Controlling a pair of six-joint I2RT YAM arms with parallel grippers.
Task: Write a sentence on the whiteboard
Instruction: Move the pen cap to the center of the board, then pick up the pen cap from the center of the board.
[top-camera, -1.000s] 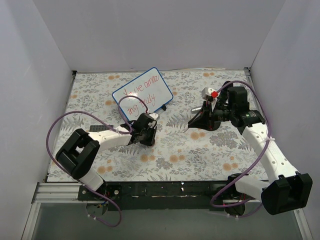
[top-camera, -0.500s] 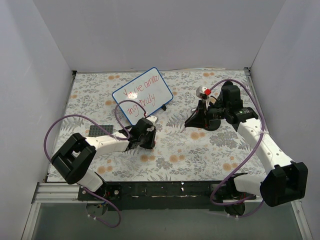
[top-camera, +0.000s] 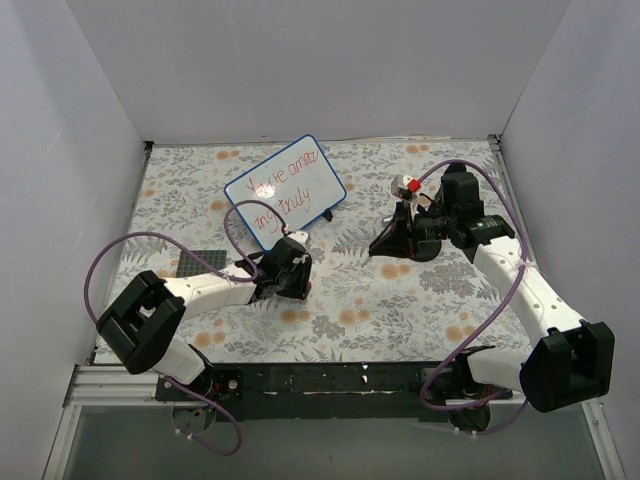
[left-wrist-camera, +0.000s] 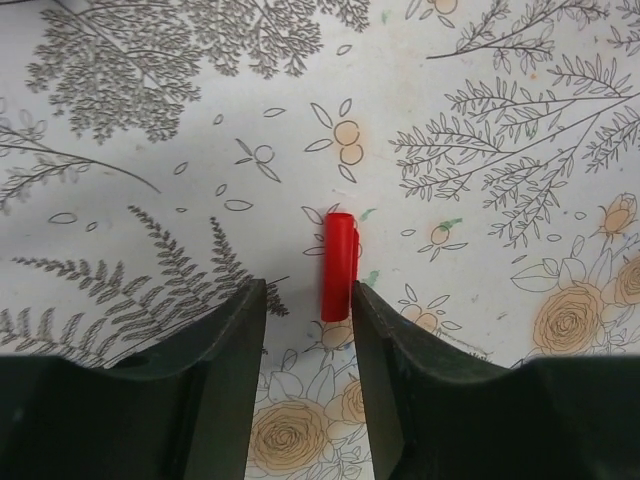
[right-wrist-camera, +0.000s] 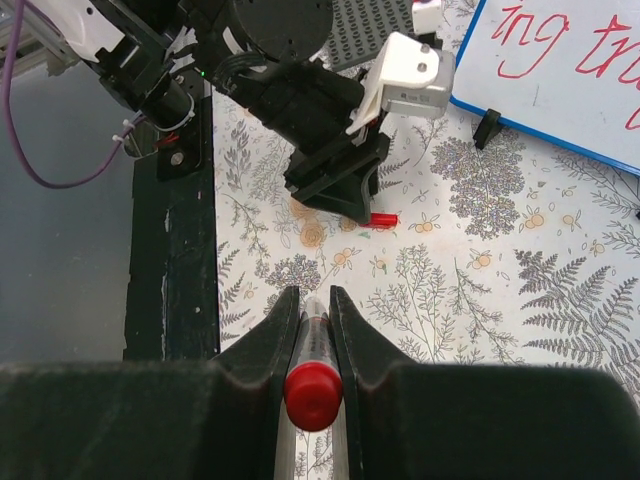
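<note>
Plain white panel walls (top-camera: 300, 60) are enclosing the left, far and right sides; a floral-printed tabletop (top-camera: 390, 310) is lying between them.

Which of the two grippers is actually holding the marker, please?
The right gripper: it is shut on the red-ended marker, whereas the left gripper is open over a loose red cap.

Top cam: fixed high behind the arm bases, tilted down and fwd, takes in the whole floral table cover (top-camera: 400, 300) up to the back wall. Left wrist cam: v. close, looks nearly straight down past the left gripper (left-wrist-camera: 308, 298) at the cover and a red cap (left-wrist-camera: 339, 265). Right wrist cam: farther off, looks along the right gripper (right-wrist-camera: 314, 295) across the table at the left arm (right-wrist-camera: 280, 70) (same cap below it). The whiteboard (right-wrist-camera: 560, 70) corner shows top right, shared w/ the top cam.
</note>
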